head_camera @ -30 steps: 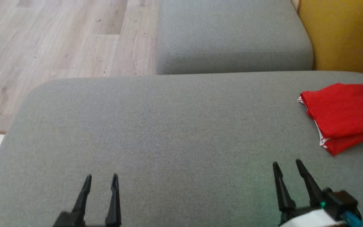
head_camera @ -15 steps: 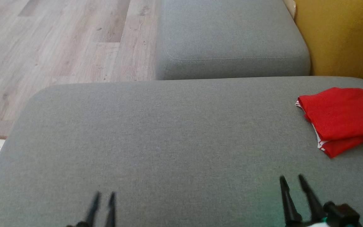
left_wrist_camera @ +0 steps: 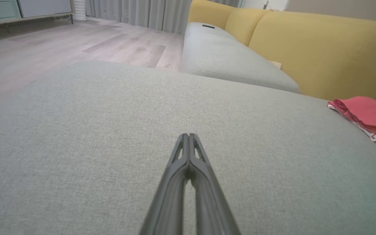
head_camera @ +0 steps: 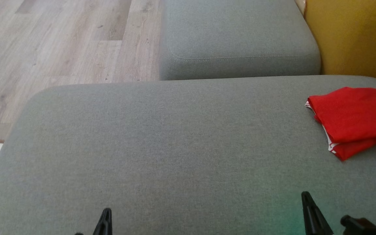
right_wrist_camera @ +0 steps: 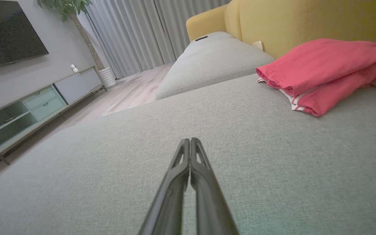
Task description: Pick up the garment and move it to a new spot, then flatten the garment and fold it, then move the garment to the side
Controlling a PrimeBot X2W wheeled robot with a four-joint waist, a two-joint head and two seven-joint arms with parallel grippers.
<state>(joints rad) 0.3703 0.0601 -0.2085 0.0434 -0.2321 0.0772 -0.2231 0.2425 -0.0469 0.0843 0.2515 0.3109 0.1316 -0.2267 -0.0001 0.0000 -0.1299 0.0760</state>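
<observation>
Garment (head_camera: 351, 120): red, folded.
Left tool (left_wrist_camera: 188, 135), right tool (right_wrist_camera: 190, 140): closed, empty, clear of garment.
Advice: fold should be left undisturbed.

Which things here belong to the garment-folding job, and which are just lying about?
Job: red garment, folded, lying on the near grey cushion; left gripper and right gripper, both shut and empty.
Just around: far grey cushion, yellow sofa back, wooden floor, curtains, TV cabinet.
</observation>
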